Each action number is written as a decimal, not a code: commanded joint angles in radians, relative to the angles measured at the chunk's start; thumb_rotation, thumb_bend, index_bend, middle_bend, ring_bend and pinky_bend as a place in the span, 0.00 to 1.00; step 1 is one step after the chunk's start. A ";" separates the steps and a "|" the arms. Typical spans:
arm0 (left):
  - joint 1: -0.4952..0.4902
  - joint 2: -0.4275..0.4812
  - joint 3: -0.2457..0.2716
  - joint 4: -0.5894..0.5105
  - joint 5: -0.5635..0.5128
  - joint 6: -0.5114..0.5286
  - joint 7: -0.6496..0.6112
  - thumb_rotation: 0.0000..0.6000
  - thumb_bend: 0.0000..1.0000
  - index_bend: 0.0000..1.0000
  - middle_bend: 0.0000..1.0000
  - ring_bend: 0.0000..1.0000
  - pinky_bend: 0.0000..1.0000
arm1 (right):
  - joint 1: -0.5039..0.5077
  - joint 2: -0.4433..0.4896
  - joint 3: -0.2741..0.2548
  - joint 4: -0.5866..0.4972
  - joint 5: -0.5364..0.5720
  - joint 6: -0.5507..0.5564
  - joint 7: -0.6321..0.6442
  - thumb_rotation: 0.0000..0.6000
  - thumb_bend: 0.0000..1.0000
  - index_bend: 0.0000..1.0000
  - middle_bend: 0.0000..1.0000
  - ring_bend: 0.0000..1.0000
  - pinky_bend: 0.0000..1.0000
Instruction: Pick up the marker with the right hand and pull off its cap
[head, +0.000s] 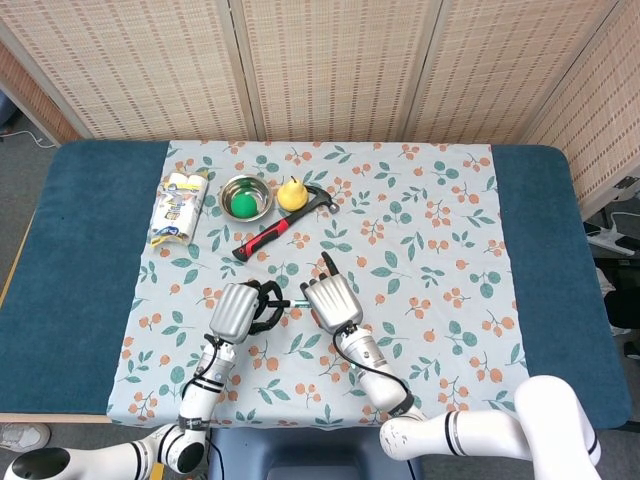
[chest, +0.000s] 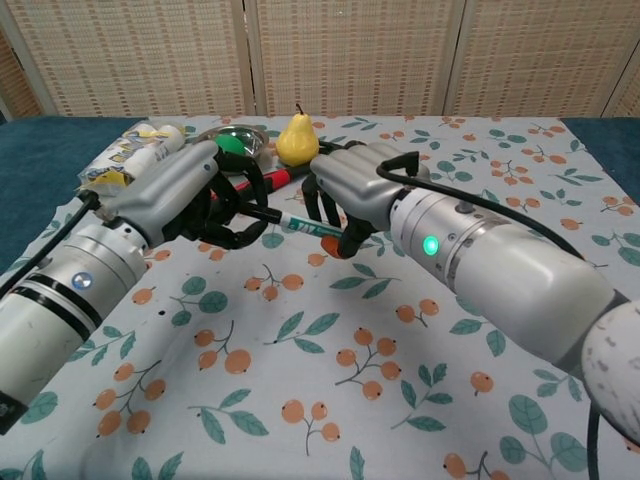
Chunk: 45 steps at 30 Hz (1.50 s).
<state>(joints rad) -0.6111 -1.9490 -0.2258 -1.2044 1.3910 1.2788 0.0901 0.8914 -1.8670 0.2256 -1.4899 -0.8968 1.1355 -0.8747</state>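
A slim marker (chest: 298, 223) with a teal body and a dark left end hangs level just above the floral cloth, spanning the gap between my two hands. My right hand (chest: 356, 188) grips its right end, fingers curled over it. The dark cap end (chest: 262, 213) runs in under the curled fingers of my left hand (chest: 188, 196), which grips it. From the head view only a short piece of the marker (head: 291, 302) shows between the left hand (head: 238, 309) and the right hand (head: 330, 300). Both ends stay hidden inside the hands.
Behind the hands lie a red-handled hammer (head: 272, 232), a yellow pear (head: 291, 193), a steel bowl (head: 231, 187) holding a green ball (head: 243, 204), and a printed packet (head: 178, 208) at the far left. The floral cloth (head: 430, 250) covers the blue table (head: 85, 250).
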 joint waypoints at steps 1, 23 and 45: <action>0.009 -0.005 -0.028 -0.031 -0.045 -0.015 -0.049 1.00 0.79 0.80 0.92 0.59 0.70 | -0.001 0.003 -0.001 -0.004 -0.001 0.000 0.003 1.00 0.54 0.83 0.78 0.43 0.00; 0.005 0.034 -0.078 -0.054 -0.101 -0.053 -0.126 1.00 0.83 0.81 0.95 0.60 0.68 | -0.018 0.076 -0.030 -0.024 -0.002 -0.002 -0.005 1.00 0.54 0.83 0.78 0.43 0.00; 0.010 0.103 0.051 0.022 -0.094 -0.188 0.005 1.00 0.49 0.24 0.19 0.22 0.32 | -0.041 0.101 -0.100 -0.089 0.194 0.018 -0.205 1.00 0.42 0.08 0.30 0.12 0.00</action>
<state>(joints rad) -0.6036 -1.8539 -0.1710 -1.1735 1.3002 1.0916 0.1002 0.8485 -1.7698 0.1280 -1.5659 -0.7171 1.1502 -1.0689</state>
